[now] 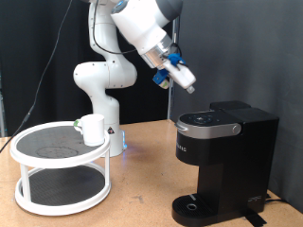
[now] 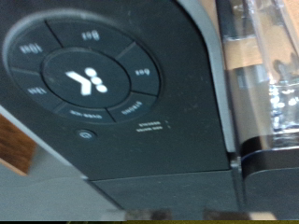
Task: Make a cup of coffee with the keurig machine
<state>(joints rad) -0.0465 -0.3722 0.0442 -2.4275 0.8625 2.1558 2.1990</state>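
The black keurig machine (image 1: 222, 161) stands at the exterior view's right with its lid down and nothing on its drip tray (image 1: 196, 204). The white cup (image 1: 92, 129) sits on the top tier of a round white stand (image 1: 38, 151) at the exterior view's left, far from the machine. My gripper (image 1: 182, 76) hangs in the air just above the machine's top, tilted down towards it and holding nothing that I can see. The wrist view is filled by the machine's round button panel (image 2: 89, 79); my fingers do not show there.
The machine's clear water tank (image 2: 266, 84) shows beside the panel in the wrist view. The robot's white base (image 1: 102, 85) stands behind the stand. Bare wooden table (image 1: 142, 189) lies between stand and machine.
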